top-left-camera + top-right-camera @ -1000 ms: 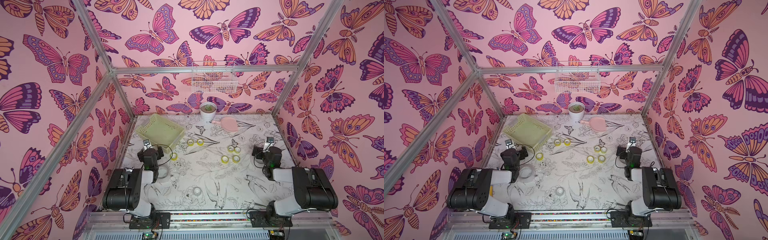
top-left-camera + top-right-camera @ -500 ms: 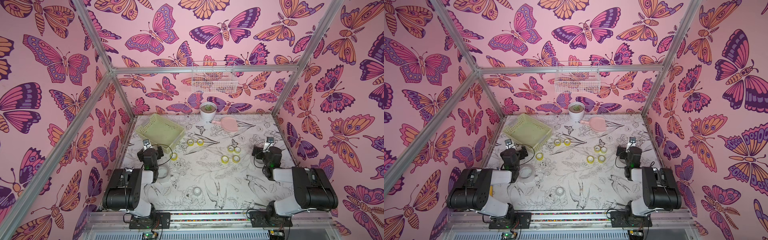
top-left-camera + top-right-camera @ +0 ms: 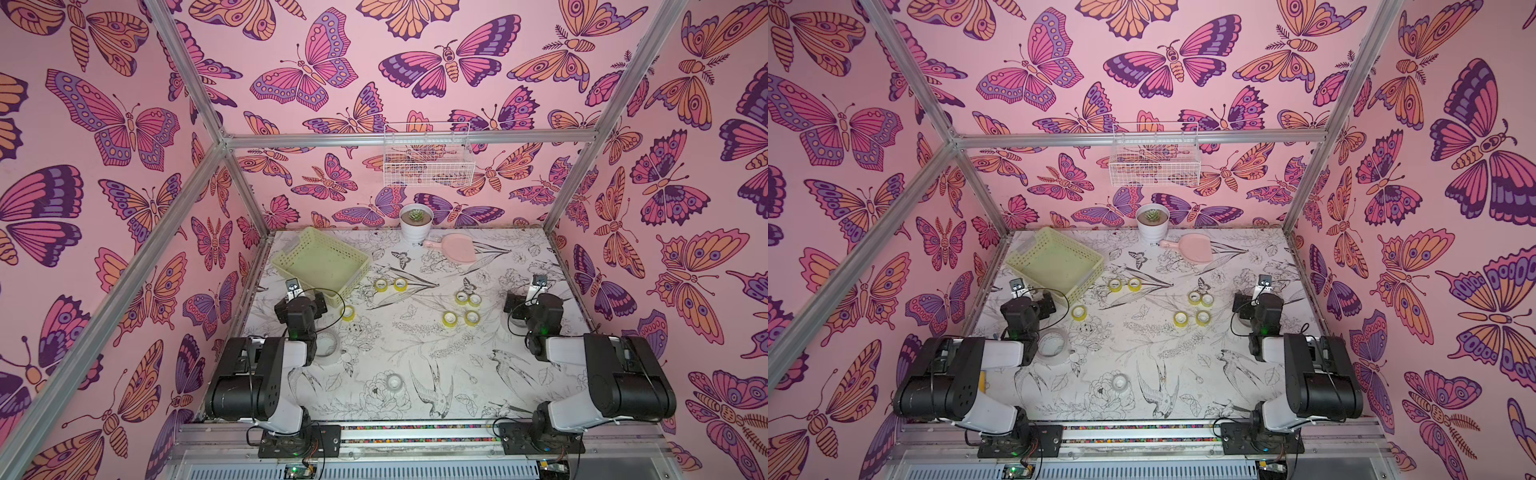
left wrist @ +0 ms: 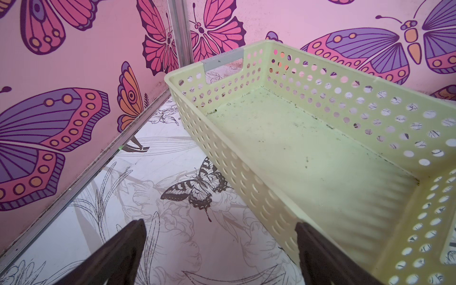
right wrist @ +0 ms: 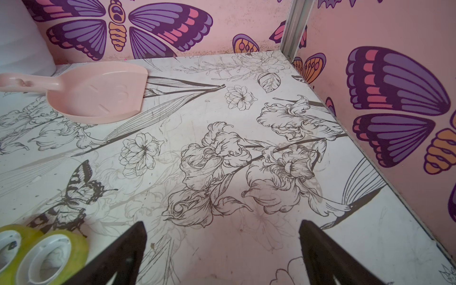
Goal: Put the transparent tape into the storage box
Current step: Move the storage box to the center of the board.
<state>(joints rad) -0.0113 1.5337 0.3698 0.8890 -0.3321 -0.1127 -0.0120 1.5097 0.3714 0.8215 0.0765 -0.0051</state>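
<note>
Both pairs of my jaws stand wide apart and hold nothing. My left gripper (image 4: 219,223) hangs just beside the near corner of the storage box (image 4: 296,153), and its wrist camera shows the box floor bare, so I judge the task not yet begun. In a top view the box (image 3: 351,286) lies at an angle in the upper left of the table (image 3: 415,353), open side up and close to my left arm, which suits dropping rolls in from above.

The transparent tape is all out on the table. In a top view:
- two yellow rolls (image 3: 380,284) right of the box
- one yellow roll (image 3: 348,313) below its lower corner
- four yellow rolls (image 3: 461,297) clustered at centre right
- a large clear roll (image 3: 328,343) beside my left wrist, another under my right gripper
- a small clear roll (image 3: 393,381) at lower centre

All lie flat with cores up, so I judge one finger could enter a core.

My right gripper (image 5: 222,222) hovers over a large clear roll near the right edge, with two of the cluster's rolls (image 5: 53,254) just beside it. I judge the clear roll its nearest pick. The pink scoop (image 3: 457,248) lies well apart.
</note>
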